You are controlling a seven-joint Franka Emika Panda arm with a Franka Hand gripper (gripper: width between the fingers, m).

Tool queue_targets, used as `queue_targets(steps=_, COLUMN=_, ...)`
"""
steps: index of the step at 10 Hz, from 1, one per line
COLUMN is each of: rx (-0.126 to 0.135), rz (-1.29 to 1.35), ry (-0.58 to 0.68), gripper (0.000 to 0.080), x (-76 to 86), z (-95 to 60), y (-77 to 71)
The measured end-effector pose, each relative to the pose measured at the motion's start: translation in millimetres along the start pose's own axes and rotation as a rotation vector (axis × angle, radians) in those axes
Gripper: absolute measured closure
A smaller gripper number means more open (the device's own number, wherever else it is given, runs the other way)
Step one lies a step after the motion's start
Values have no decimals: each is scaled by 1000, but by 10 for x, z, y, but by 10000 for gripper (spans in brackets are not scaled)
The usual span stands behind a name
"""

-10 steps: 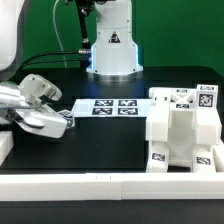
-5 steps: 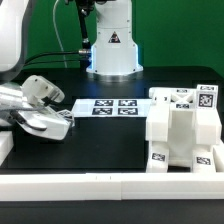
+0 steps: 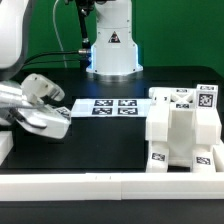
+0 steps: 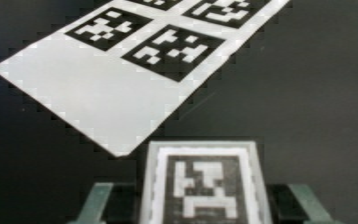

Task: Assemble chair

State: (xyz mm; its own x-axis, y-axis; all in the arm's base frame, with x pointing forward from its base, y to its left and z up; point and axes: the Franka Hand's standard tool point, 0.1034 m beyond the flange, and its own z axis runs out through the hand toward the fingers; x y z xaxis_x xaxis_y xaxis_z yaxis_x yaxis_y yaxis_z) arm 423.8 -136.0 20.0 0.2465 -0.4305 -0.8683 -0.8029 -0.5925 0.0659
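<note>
We take the marker board (image 3: pixel 108 106) as our reference: flat on the black table (image 3: pixel 100 150), four printed tags facing up.

The gripper (image 3: pixel 66 121) sits low over the table at the board's end toward the exterior view's left, tilted over, fingers pointing toward the board. In the exterior view the fingertips stand out from the dark background.

In the wrist view we see a small white chair part (image 4: pixel 204 183) with a black-and-white tag on its face, sitting between the two grey fingers (image 4: pixel 105 203). The fingers flank it closely on both sides, jaws partly closed in. The pads are actually touching the part, not just bracketing it, so we can call it a grip. The part lies just beside the marker board's near corner, not on it.

The chair assembly (image 3: pixel 182 130) stands close to the board on the exterior view's right side: white blocky structure, upright, tags visible on its top and lower front faces.

The arm base (image 3: pixel 112 45) stands behind the board.
</note>
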Motion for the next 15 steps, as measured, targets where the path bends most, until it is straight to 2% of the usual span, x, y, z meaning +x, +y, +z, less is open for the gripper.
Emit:
queue_targets(steps=1, rx=8, rz=-34, ry=114, gripper=518, x=-114, z=-123, y=-155)
queue_targets(steps=2, rx=12, rz=-64, ry=167, gripper=518, x=-379, z=-214, y=-284)
queue_targets(steps=3, rx=-5, rz=-122, ry=252, gripper=518, x=-506, z=-341, y=-364)
queue_targets(steps=4, rx=-23, rz=-172, ry=340, gripper=518, x=-487, z=-382, y=-332)
queue_targets(steps=5, rx=-26, rz=-168, ry=402, gripper=518, x=-368, z=-323, y=-240)
queue_targets(steps=6, rx=-21, rz=-176, ry=479, gripper=518, x=-332, z=-346, y=-297)
queue_targets(steps=8, rx=-10, rz=-202, ry=599, gripper=518, x=-375, z=-358, y=-372)
queue_targets(steps=9, rx=-6, rz=-203, ry=673, gripper=518, x=-442, z=-417, y=-525)
queue_targets(steps=10, rx=-6, rz=-241, ry=750, gripper=518, x=-695, z=-481, y=-808)
queue_targets(steps=11, rx=0, rz=-307, ry=850, gripper=518, x=-1026, z=-515, y=-1134)
queue_targets(steps=12, rx=-41, rz=-393, ry=954, gripper=518, x=-1152, z=-467, y=-1257)
queue_targets(steps=14, rx=-3, rz=-408, ry=1100, gripper=517, x=-1107, z=-432, y=-1292)
queue_targets(steps=15, rx=3, rz=-422, ry=1143, gripper=517, x=-1108, z=-419, y=-1324)
